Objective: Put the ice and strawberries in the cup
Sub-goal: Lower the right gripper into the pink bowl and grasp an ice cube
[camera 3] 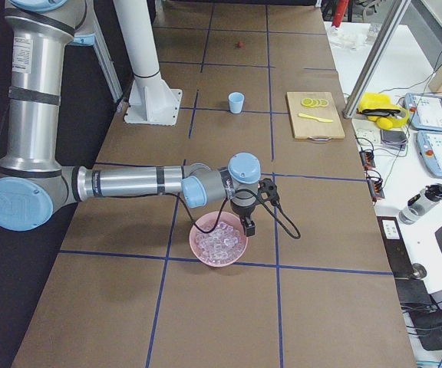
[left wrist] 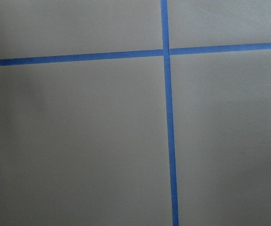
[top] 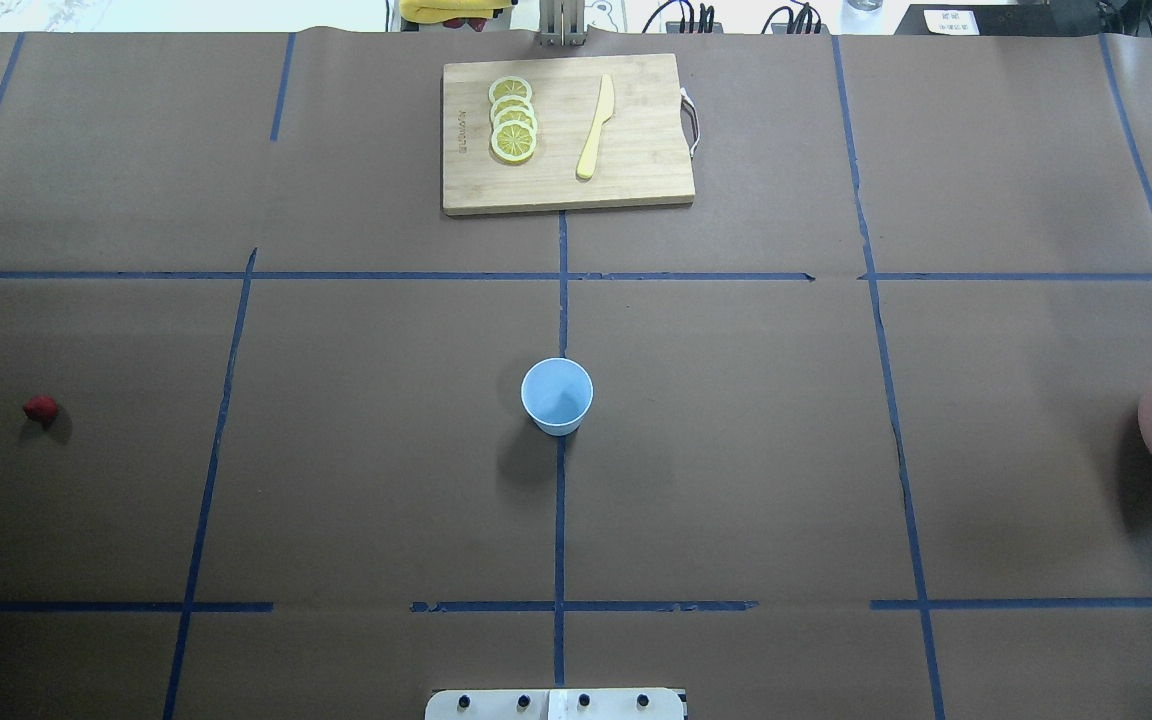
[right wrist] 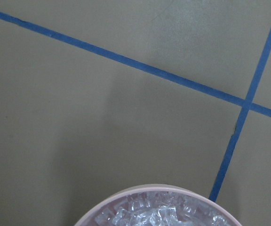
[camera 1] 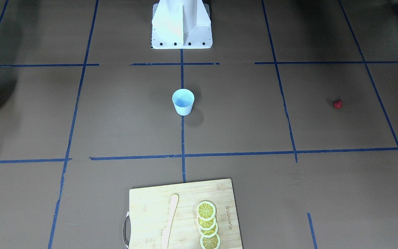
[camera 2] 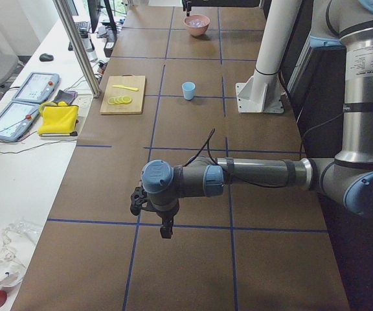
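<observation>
The light blue cup (top: 557, 396) stands upright and empty at the table's centre, also seen in the front view (camera 1: 183, 102). One red strawberry (top: 40, 408) lies alone far out on my left side. Ice (camera 3: 219, 241) fills a pink bowl (camera 3: 206, 257) at my right end of the table. My right gripper (camera 3: 249, 227) points down well above the table near the bowl. My left gripper (camera 2: 167, 230) hangs over bare table at the left end. Both show only in the side views, so I cannot tell whether they are open or shut.
A wooden cutting board (top: 636, 180) at the far edge carries lemon slices (top: 513, 118) and a yellow knife (top: 596, 127). The white robot base (camera 1: 181, 27) stands at the near edge. Beyond the table's far edge are tablets and a yellow cloth (camera 2: 57, 118).
</observation>
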`<state>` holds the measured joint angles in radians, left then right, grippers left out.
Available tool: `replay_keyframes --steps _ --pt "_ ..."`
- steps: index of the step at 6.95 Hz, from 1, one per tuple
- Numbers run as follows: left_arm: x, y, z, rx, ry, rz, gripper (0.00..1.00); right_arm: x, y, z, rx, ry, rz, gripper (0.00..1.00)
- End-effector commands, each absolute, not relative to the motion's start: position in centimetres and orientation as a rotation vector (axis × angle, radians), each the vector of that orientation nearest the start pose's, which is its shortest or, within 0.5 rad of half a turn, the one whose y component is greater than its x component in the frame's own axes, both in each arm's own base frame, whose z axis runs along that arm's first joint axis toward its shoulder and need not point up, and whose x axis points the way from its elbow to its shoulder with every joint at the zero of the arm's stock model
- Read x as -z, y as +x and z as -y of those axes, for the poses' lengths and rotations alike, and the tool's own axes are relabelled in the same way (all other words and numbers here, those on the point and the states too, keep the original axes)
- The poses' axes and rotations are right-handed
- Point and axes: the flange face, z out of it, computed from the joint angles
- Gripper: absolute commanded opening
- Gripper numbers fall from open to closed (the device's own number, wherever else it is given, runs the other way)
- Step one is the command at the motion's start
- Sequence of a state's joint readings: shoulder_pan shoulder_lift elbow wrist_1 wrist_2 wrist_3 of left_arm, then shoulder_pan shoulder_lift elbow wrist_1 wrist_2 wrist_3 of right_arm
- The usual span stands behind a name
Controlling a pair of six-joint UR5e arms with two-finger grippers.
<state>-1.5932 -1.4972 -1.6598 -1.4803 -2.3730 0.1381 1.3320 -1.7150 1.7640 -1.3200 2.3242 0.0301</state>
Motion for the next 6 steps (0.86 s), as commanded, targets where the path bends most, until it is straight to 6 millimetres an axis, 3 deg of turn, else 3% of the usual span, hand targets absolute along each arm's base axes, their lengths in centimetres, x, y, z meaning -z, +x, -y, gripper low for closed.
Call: replay_keyframes --steps 1,3,6 --pt "-65.7 -7.1 45.4 -0.081 -0.005 -0.807 1.00 -61.8 -4.6 43.7 0.318 0.162 0.756 0.99" --pt "-65.7 -7.1 45.4 -0.081 -0.007 -0.807 1.00 -63.2 -4.8 41.9 0.347 0.196 0.739 0.98" --pt "-65.8 -7.1 45.2 -0.080 -0.010 -0.807 1.00 -63.8 -6.1 41.4 0.372 0.176 0.717 0.96"
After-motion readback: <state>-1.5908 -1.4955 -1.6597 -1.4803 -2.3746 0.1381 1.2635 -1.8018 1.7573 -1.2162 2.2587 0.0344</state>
